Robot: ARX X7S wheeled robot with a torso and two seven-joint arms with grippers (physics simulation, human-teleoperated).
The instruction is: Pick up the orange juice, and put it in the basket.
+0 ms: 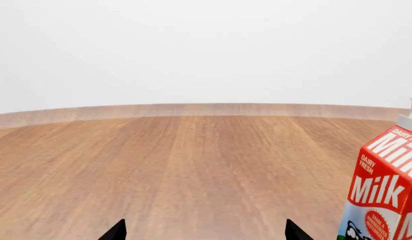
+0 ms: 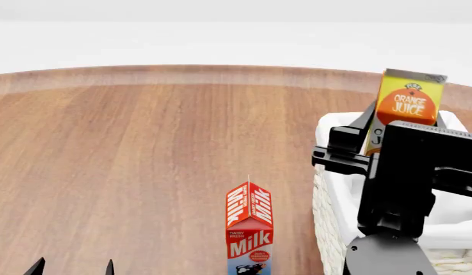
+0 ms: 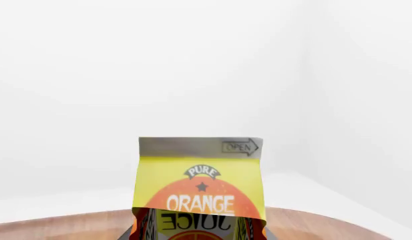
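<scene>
The orange juice carton [image 2: 408, 103], yellow with an orange panel, is held upright in the air over the far end of the basket [image 2: 324, 220], a cream wicker basket with a white liner at the right. My right gripper [image 2: 371, 123] is shut on the carton's lower part. In the right wrist view the carton [image 3: 200, 185] fills the space between the jaws of the right gripper [image 3: 199, 234]. My left gripper [image 2: 73, 268] is open and empty low at the near left, and its left wrist view [image 1: 204, 232] shows bare wood between the tips.
A red Milk carton [image 2: 249, 229] stands upright on the round wooden table [image 2: 144, 143], just left of the basket, and shows in the left wrist view [image 1: 386, 190]. My right arm covers much of the basket's inside.
</scene>
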